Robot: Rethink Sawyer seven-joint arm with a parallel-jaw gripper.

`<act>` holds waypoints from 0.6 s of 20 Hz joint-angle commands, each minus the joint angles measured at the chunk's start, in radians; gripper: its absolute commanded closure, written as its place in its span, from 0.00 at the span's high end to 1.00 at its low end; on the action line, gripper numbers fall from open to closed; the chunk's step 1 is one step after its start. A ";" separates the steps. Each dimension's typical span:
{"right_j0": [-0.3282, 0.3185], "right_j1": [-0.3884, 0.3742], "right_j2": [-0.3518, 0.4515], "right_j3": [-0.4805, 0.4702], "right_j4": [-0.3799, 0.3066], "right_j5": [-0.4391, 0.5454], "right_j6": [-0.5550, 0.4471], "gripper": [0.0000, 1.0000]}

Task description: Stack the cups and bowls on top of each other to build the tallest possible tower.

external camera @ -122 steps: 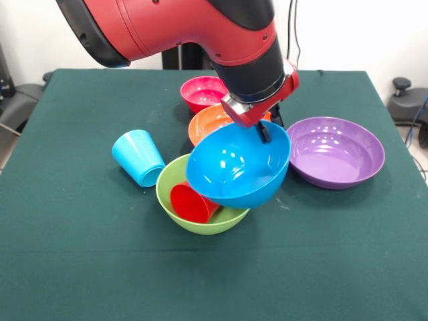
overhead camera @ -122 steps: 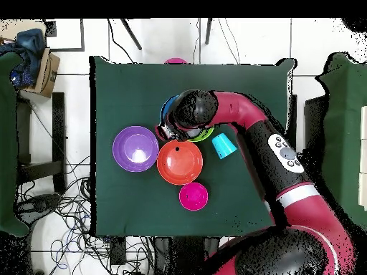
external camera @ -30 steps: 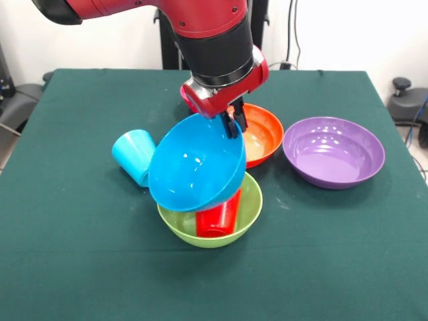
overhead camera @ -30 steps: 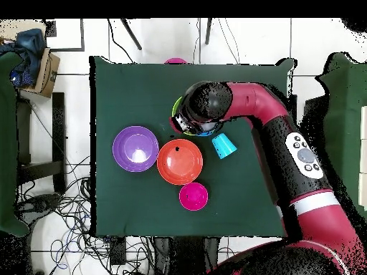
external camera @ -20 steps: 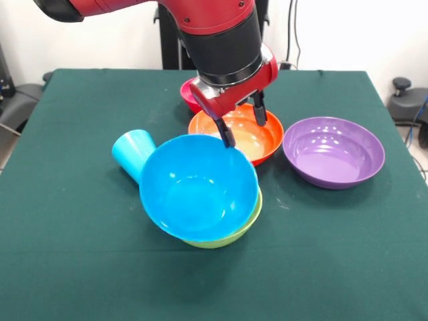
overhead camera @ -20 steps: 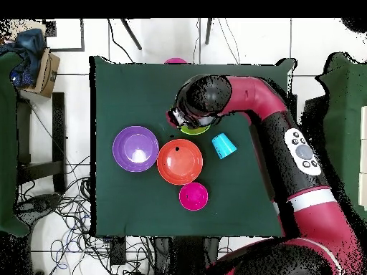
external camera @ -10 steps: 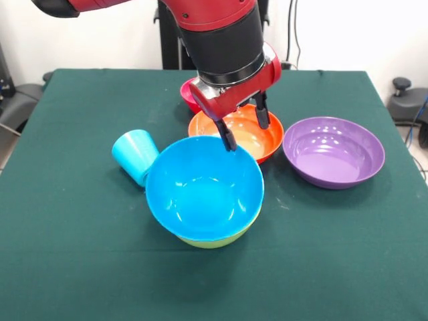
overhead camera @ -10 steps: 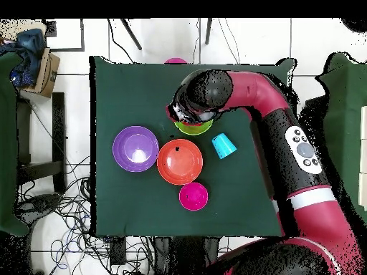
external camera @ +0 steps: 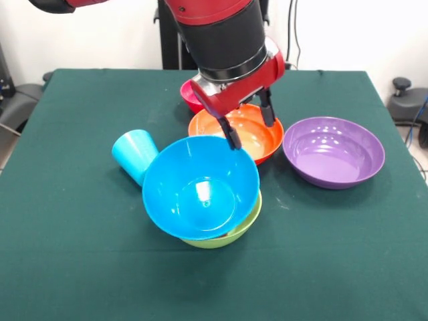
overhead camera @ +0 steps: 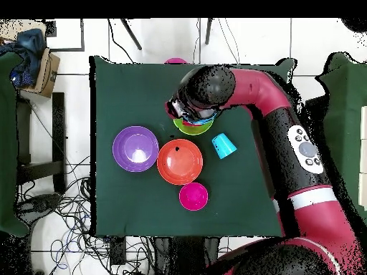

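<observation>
A blue bowl (external camera: 200, 188) rests tilted on the lime green bowl (external camera: 231, 234), with only the green rim showing beneath it. The red cup is hidden. My gripper (external camera: 251, 126) hangs open just above the blue bowl's far rim, over the orange bowl (external camera: 257, 140), holding nothing. One fingertip (external camera: 232, 139) is close to the blue rim. A light blue cup (external camera: 136, 156) lies on its side against the blue bowl's left. In the overhead view the arm covers the blue bowl, and the green bowl (overhead camera: 193, 129) peeks out below it.
A purple bowl (external camera: 334, 151) stands at the right. A small pink-red bowl (external camera: 190, 95) sits behind the gripper. Overhead, the purple bowl (overhead camera: 135, 149), orange bowl (overhead camera: 180, 162), pink-red bowl (overhead camera: 193, 196) and light blue cup (overhead camera: 223, 145) show on the green table (overhead camera: 122, 86).
My gripper carried the blue bowl over the green bowl and let go of it. The bowl now covers the red cup and has rocked to a tilt. The gripper has lifted slightly.
</observation>
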State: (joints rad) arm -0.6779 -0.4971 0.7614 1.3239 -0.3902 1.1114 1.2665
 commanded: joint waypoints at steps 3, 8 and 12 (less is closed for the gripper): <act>0.007 -0.095 0.049 0.112 0.094 0.124 -0.070 1.00; 0.020 -0.139 0.057 0.140 0.138 0.137 -0.048 1.00; 0.043 -0.140 0.044 0.164 0.142 0.098 -0.015 1.00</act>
State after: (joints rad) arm -0.6763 -0.6148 0.7956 1.3946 -0.2563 1.1566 1.2665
